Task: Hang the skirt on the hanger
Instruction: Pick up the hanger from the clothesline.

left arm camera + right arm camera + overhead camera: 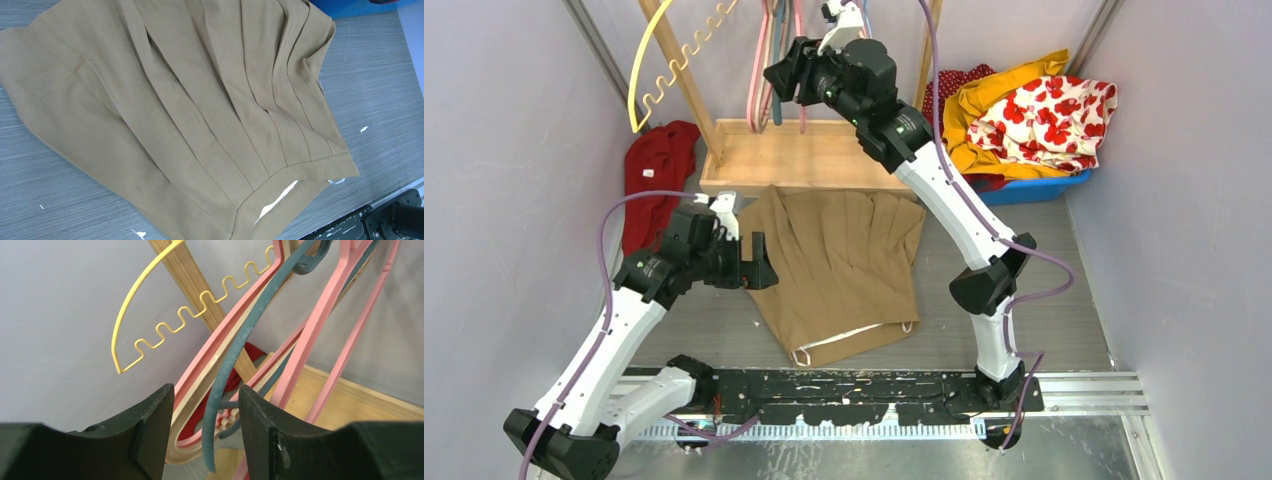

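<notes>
Grey wood-grain table [1064, 335]. Tan pleated fabric skirt [844, 260] flat mid-table, just near of wooden rack base [804, 160]. Left gripper [762, 262] wide, empty, beside skirt's left edge. Right gripper [206, 390] far, raised, jaws parted around smooth curved plastic hangers [210, 380].

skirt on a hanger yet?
No, the skirt lies flat on the table, apart from the hangers on the rack.

skirt [844, 265]: 1 | yellow hanger [631, 95]: 1 | teal hanger [232, 356]: 1 | bin [1034, 188]: 1
</notes>
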{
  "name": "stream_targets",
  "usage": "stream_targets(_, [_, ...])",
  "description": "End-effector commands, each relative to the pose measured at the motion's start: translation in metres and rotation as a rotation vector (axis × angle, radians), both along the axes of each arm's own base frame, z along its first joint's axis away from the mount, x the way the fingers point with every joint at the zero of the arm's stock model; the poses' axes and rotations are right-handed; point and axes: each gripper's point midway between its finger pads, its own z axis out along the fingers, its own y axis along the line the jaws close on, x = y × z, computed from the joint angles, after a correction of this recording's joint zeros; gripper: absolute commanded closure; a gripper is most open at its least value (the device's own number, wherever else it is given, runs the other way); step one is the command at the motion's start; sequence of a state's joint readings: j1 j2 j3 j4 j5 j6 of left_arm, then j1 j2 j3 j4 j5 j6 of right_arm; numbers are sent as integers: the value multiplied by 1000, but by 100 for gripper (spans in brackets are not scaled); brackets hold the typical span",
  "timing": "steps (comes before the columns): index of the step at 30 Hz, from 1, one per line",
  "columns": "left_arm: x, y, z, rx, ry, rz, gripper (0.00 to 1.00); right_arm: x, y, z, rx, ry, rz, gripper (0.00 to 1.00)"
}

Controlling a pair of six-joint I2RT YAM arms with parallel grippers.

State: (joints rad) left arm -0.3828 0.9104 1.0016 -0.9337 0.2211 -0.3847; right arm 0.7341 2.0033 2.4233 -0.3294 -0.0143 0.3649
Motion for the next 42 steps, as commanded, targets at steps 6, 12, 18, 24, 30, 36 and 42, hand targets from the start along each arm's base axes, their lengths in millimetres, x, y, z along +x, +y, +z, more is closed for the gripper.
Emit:
stream_targets(6, [0, 0, 13, -17, -44, -16, 6, 20, -8, 20, 61, -42, -92, 46])
stream_targets(12, [0, 1, 13, -11, -48, -18, 6, 29, -16, 15, 54, -25, -147, 52])
stream_targets(18, [-1, 2, 13, -10, -48, -17, 6, 41, -21, 4, 43, 1, -182, 56])
stream_targets(24, [0, 2, 12, -9, -49, -16, 6, 42, -20, 1, 43, 5, -167, 56])
stream_targets(30, [0, 1, 11, -13, -47, -19, 6, 37, -16, 7, 64, -5, -135, 54])
stream_targets(36, [-2, 0, 14, -22, -50, -25, 6, 42, -10, -9, 42, 24, -178, 54])
stream_targets(42, [-4, -2, 19, -38, -58, -34, 6, 40, 3, -24, 15, 40, -193, 58])
